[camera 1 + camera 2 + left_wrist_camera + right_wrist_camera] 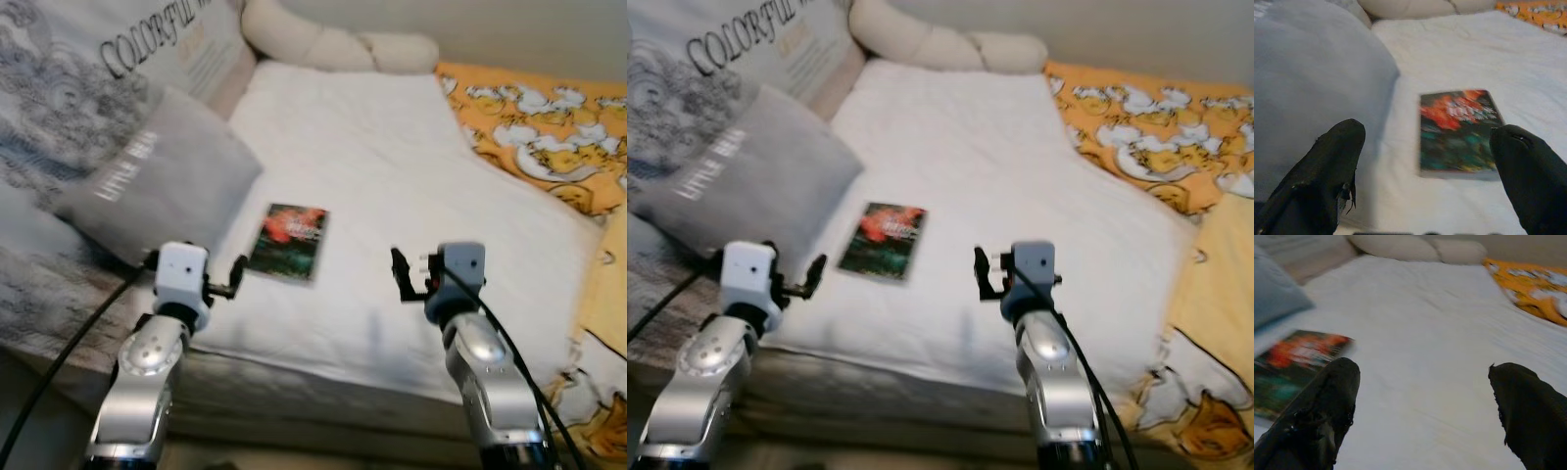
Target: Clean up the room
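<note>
book [288, 241]: lay flat on white bed [392, 176], just beside grey pillow [162, 176]
left gripper [1425, 161]: fingers wide apart, empty, near book
right gripper [1422, 406]: fingers wide apart, empty, beside book

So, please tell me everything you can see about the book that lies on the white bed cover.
The book is a thin paperback, as it looks, with a dark green cover, a red-orange picture near its top and pale lettering too blurred to read. It is shut and lies flat, cover up, on the white bed cover, close beside the grey pillow; whether they touch is unclear. The left tool, open, points at it without touching.
</note>
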Motion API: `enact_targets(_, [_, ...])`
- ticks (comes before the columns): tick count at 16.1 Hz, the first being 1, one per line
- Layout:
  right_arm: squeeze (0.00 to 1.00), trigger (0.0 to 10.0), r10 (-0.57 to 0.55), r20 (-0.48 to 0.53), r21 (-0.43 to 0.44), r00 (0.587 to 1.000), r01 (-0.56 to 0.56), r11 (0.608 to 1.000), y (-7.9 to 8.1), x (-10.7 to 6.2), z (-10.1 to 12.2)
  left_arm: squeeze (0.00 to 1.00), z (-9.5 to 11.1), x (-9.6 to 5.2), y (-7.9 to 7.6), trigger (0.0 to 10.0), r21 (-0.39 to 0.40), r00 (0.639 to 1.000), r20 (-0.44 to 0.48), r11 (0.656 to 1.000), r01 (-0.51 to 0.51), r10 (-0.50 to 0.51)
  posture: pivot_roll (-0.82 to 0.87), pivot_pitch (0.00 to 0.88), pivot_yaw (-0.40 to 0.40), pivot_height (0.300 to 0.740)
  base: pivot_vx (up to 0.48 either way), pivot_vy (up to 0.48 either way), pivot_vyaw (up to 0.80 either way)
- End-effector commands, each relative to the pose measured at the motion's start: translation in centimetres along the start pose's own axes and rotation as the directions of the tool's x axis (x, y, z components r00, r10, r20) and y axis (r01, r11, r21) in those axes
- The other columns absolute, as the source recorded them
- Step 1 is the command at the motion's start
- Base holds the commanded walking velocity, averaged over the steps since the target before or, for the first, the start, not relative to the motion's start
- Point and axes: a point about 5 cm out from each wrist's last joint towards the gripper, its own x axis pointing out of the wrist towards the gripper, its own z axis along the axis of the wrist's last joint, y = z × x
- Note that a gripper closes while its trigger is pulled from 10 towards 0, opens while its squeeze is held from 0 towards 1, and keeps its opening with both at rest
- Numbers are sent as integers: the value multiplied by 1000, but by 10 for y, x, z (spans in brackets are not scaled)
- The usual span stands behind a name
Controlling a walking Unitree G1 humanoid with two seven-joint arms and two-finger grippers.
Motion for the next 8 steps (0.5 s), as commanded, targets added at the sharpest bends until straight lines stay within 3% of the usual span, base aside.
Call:
enact_targets(1, [1000, 10000, -32, -21, 4, 999, 32, 999, -8, -1, -2, 447, 3, 3, -8, 10000, 5, 999, 19, 1000, 25, -25, -28, 0, -33, 740, 0, -442, 0])
enact_targets(7, [1000, 10000, -21, -25, 4, 999, 22, 1000, -4, 1, 1, 447, 3, 6, -7, 10000, 0, 999, 34, 1000, 4, -4, -29, 0, -34, 740, 0, -439, 0])
enact_targets(8, [1000, 10000, -17, -27, 8, 999, 17, 1000, -3, 1, 0, 435, 5, 7, -8, 10000, -17, 999, 45, 1000, 5, -4, -30, 0, -35, 740, 0, 0, 0])
